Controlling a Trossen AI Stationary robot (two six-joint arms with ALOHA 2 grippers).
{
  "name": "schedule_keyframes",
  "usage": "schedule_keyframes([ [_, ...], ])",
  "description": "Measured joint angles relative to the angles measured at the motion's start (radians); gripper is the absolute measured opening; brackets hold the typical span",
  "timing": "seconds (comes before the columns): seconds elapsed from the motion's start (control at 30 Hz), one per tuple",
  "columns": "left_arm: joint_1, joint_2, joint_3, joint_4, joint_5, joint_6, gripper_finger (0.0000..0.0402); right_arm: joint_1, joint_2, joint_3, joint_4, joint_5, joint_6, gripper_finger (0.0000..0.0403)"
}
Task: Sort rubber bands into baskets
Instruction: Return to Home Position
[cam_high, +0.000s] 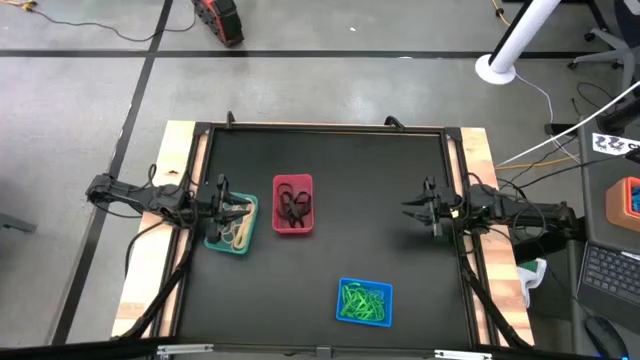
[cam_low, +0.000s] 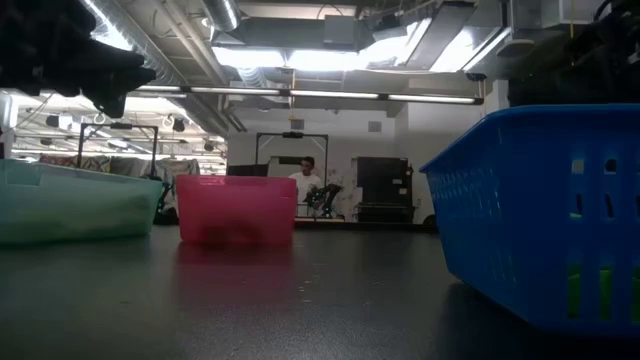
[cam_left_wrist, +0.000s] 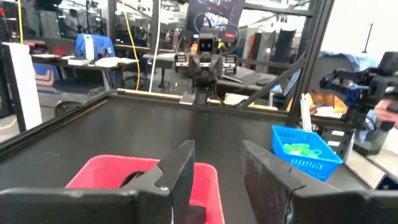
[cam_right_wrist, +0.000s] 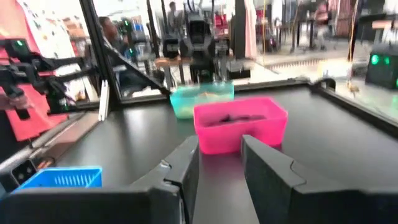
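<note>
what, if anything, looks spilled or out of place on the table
Nothing stands out. The teal basket holds tan bands, the red basket black bands, the blue basket green bands, all upright; no loose band shows on the mat. The left gripper hangs open over the teal basket, the right gripper open near the mat's right edge.

We record two dark, jointed arms, the left arm (cam_high: 140, 195) and the right arm (cam_high: 520, 212), each trailing bundled black cables (cam_high: 165, 285). We find the left fingers (cam_left_wrist: 183, 177) and right fingers (cam_right_wrist: 186, 171) dark, flat, angular slabs.
</note>
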Motion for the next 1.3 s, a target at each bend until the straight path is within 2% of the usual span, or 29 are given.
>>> schedule_keyframes([
  [0.3,0.000,0.003,0.000,-0.019,0.000,0.157,0.0129,0.000,-0.001,-0.029,0.065,0.010,-0.062,0.0122],
  [0.47,0.000,0.004,0.000,-0.019,-0.001,0.278,0.0129,0.000,-0.001,-0.029,0.062,0.072,-0.127,0.0122],
  [0.6,0.000,0.004,0.000,-0.019,0.000,0.316,0.0129,0.000,0.008,-0.030,0.063,0.093,-0.132,0.0122],
  [1.3,0.000,0.004,0.000,-0.019,0.000,0.238,0.0129,0.000,0.009,-0.032,0.066,0.093,-0.133,0.0122],
])
